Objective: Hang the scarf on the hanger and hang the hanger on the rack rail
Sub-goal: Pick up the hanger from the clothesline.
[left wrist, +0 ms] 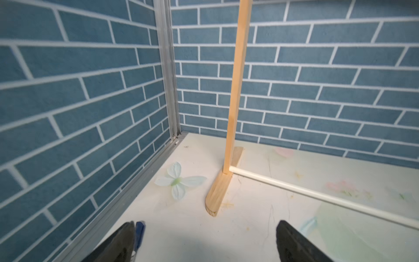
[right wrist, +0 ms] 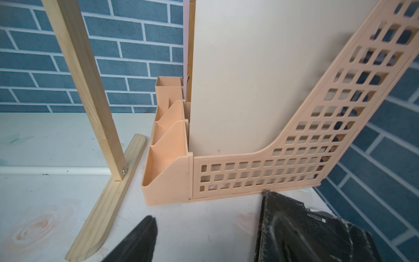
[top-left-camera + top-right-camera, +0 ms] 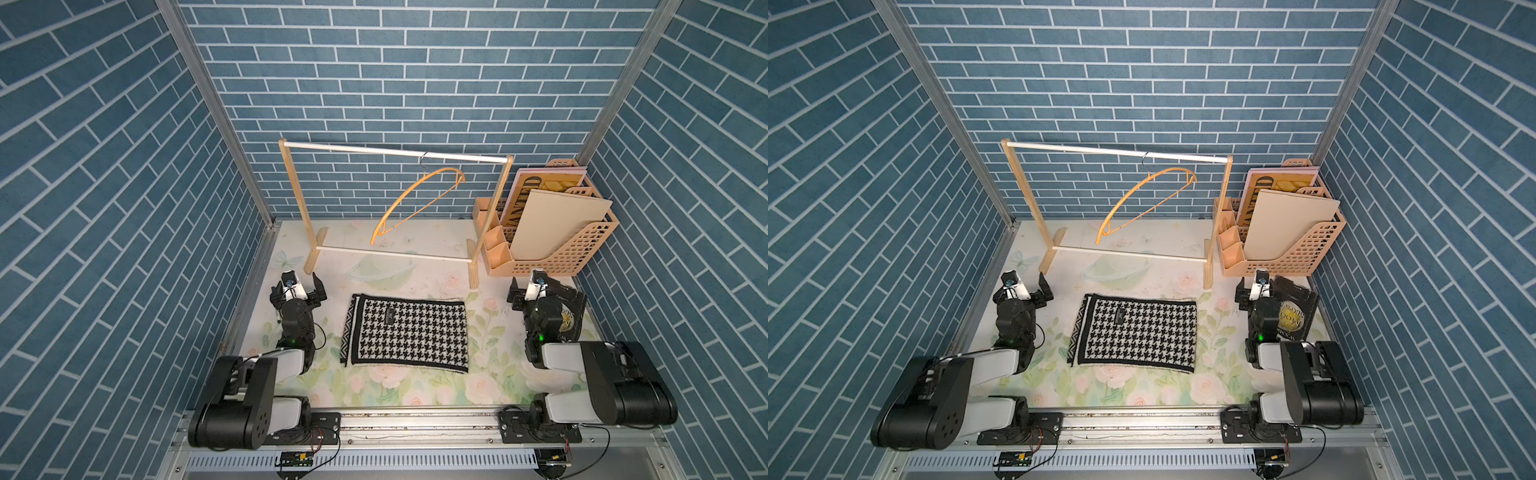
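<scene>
The scarf point(image 3: 405, 334) point(image 3: 1136, 332), black-and-white houndstooth with a black border, lies flat and folded at the table's middle, between both arms. The thin orange hanger point(image 3: 397, 203) point(image 3: 1129, 193) hangs tilted by its dark hook from the rack's white top rail. My left gripper point(image 3: 297, 285) point(image 3: 1021, 286) point(image 1: 205, 226) is open and empty, left of the scarf's far corner, facing the rack's left foot. My right gripper point(image 3: 536, 286) point(image 3: 1257, 286) point(image 2: 216, 219) is open and empty, right of the scarf. One of its fingers reaches over a dark book. Neither wrist view shows the scarf or the hanger.
The wooden-post rack point(image 3: 295, 195) point(image 3: 1027, 195) point(image 1: 235, 90) point(image 2: 88, 90) stands across the back. A peach file organizer point(image 3: 561, 249) point(image 3: 1287, 249) point(image 2: 249, 177) with boards fills the back right corner. The dark book point(image 3: 575, 316) point(image 3: 1296, 311) point(image 2: 317, 226) lies before it. Blue brick walls enclose three sides.
</scene>
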`<state>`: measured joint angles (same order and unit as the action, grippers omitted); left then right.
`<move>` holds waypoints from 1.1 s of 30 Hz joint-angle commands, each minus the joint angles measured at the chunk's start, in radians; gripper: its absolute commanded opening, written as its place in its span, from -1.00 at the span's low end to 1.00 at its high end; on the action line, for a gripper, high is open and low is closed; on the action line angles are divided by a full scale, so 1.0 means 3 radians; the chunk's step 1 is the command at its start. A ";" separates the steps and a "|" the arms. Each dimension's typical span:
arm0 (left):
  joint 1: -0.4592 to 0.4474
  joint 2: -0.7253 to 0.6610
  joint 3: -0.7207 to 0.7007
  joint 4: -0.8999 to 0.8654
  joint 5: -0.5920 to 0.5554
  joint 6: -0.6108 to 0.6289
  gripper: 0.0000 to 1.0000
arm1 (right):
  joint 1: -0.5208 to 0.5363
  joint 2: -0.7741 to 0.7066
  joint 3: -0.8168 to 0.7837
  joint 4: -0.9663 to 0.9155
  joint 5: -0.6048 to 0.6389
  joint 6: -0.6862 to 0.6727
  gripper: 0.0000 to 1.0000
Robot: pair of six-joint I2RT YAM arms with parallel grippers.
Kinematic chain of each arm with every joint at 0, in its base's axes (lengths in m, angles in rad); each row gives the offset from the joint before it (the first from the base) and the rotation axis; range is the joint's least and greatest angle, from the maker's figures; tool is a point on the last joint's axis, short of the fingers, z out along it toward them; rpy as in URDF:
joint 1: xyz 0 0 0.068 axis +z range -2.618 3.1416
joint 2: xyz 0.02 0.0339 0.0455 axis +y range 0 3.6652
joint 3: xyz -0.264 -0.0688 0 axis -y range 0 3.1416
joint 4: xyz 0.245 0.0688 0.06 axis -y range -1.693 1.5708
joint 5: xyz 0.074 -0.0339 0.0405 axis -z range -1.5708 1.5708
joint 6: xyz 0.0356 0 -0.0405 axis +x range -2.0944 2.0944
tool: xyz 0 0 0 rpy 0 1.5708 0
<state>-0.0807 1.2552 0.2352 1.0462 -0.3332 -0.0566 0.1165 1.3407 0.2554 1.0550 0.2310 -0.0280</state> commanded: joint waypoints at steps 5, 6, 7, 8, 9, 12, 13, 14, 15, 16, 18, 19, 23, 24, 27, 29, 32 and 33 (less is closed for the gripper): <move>-0.0498 -0.0446 0.0514 -0.1275 -0.0719 -0.0022 0.99 | 0.0983 -0.0802 0.0799 -0.2100 0.1224 0.0018 0.68; -0.0548 -0.0467 0.0567 -0.1402 -0.0732 -0.0066 0.99 | 0.1192 -0.0877 0.0962 -0.2421 0.1412 0.0095 0.68; -0.0577 -0.0482 0.0590 -0.1459 -0.0729 -0.0090 0.99 | 0.1317 -0.0933 0.1086 -0.2651 0.1535 0.0176 0.68; -0.0603 -0.0492 0.0604 -0.1502 -0.0723 -0.0107 0.99 | 0.1473 -0.0977 0.1194 -0.2824 0.1638 0.0267 0.68; -0.0618 -0.0499 0.0609 -0.1538 -0.0713 -0.0119 0.99 | 0.1613 -0.1005 0.1312 -0.3013 0.1702 0.0368 0.68; -0.0626 -0.0499 0.0620 -0.1626 -0.0663 -0.0151 0.99 | 0.1977 -0.1006 0.1651 -0.3466 0.1854 0.0596 0.68; -0.0626 -0.0498 0.0617 -0.1646 -0.0659 -0.0150 0.99 | 0.2091 -0.0972 0.1764 -0.3564 0.1902 0.0642 0.68; -0.0626 -0.0495 0.0615 -0.1666 -0.0652 -0.0149 0.99 | 0.2238 -0.0893 0.1913 -0.3670 0.1962 0.0691 0.68; -0.0630 -0.0493 0.0610 -0.1674 -0.0630 -0.0149 0.99 | 0.2293 -0.0834 0.2004 -0.3738 0.1984 0.0709 0.69; -0.0629 -0.0497 0.0607 -0.1679 -0.0614 -0.0144 0.99 | 0.2389 -0.0737 0.2125 -0.3800 0.1999 0.0734 0.69; -0.0635 -0.0497 0.0614 -0.1691 -0.0536 -0.0150 0.99 | 0.2576 -0.0527 0.2395 -0.3927 0.1989 0.0778 0.70; -0.0647 -0.0500 0.0624 -0.1692 -0.0488 -0.0160 0.99 | 0.2644 -0.0402 0.2530 -0.3963 0.1975 0.0783 0.70; -0.0751 -0.0490 0.0700 -0.1754 -0.0421 -0.0162 0.99 | 0.2901 0.0113 0.3150 -0.4038 0.1869 0.0801 0.72; -0.0771 -0.0481 0.0725 -0.1779 -0.0426 -0.0152 0.99 | 0.2947 0.0251 0.3315 -0.4071 0.1842 0.0810 0.72; -0.0787 -0.0425 0.0768 -0.1849 -0.0436 -0.0113 0.99 | 0.3055 0.0661 0.3828 -0.4225 0.1775 0.0874 0.75; -0.0789 -0.0390 0.0770 -0.1864 -0.0450 -0.0069 0.99 | 0.3141 0.0849 0.4096 -0.4266 0.1767 0.0895 0.75; -0.0790 -0.0345 0.0757 -0.1849 -0.0459 -0.0032 0.99 | 0.3230 0.1064 0.4383 -0.4297 0.1783 0.0935 0.76; -0.0790 -0.0342 0.0755 -0.1830 -0.0455 -0.0029 0.99 | 0.3256 0.1135 0.4489 -0.4308 0.1789 0.0960 0.76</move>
<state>-0.3122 1.1439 0.4503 0.5125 -0.4694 -0.0849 1.0748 1.6482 1.5379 -0.1940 0.7605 0.2115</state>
